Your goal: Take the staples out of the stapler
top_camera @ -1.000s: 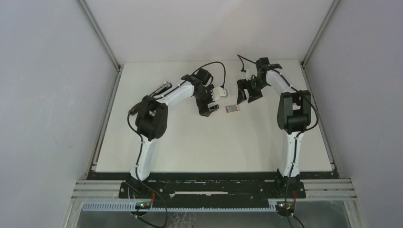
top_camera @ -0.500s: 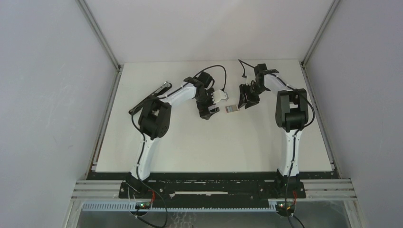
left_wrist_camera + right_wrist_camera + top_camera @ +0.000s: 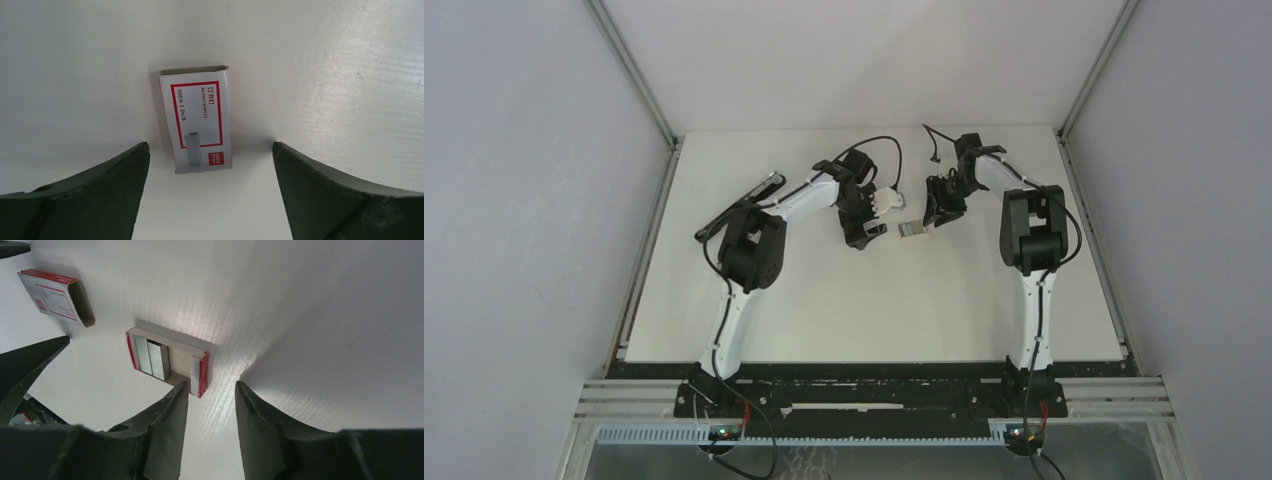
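Top view: the stapler (image 3: 764, 187) lies at the far left of the desk (image 3: 824, 310), partly hidden by the left arm and well apart from both hands. Its staples cannot be seen. The left hand (image 3: 865, 236) and right hand (image 3: 934, 215) sit close together farther right.

Left wrist view: the fingers are spread wide and empty over a red-and-white box sleeve (image 3: 197, 120).

Right wrist view: the fingers stand narrow with a gap, gripping nothing. One tip is just beside the open tray (image 3: 167, 362) of spare strips (image 3: 152, 357). If the tray is meant to catch the staples, nudge its cardboard wall gently so nothing spills.
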`<action>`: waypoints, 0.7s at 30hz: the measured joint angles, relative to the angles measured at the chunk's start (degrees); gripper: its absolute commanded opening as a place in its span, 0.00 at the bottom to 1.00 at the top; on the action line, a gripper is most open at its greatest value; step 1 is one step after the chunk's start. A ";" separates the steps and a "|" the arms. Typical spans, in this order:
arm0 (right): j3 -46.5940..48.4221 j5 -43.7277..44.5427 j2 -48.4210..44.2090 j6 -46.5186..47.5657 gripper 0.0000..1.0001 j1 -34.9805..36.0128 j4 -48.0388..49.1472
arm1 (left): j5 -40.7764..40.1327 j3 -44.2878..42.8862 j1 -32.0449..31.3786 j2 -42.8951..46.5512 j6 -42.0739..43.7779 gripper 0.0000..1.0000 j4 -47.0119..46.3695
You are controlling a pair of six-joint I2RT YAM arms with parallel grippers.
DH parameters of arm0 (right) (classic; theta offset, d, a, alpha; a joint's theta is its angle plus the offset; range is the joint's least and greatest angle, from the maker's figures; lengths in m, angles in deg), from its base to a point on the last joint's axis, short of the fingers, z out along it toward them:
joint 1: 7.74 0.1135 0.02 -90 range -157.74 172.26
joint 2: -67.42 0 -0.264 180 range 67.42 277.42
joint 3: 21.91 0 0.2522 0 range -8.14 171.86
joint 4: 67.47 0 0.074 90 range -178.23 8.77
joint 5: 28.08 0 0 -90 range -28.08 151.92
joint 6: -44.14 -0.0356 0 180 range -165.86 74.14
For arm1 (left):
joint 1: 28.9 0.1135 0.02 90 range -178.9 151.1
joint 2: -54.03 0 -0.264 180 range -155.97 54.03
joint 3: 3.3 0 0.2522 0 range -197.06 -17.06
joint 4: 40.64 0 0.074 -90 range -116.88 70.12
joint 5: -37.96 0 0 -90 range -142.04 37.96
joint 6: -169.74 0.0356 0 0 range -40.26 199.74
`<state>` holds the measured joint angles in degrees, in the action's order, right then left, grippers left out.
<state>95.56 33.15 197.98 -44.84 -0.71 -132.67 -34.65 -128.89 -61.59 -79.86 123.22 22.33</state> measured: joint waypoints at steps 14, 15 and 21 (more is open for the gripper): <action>0.31 3.39 0.13 -0.57 0.26 2.56 0.48 | -0.79 -0.37 -0.07 -0.17 -0.48 0.93 0.31; 0.31 3.45 0.15 -0.59 0.25 2.56 0.50 | -0.79 -0.37 -0.07 -0.17 -0.48 0.93 0.31; 0.31 2.62 0.39 -0.59 0.23 2.45 0.57 | -0.79 -0.35 -0.07 -0.17 -0.48 0.93 0.33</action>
<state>95.86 35.77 198.37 -45.43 1.74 -132.10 -35.44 -129.24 -61.65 -80.03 122.74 22.66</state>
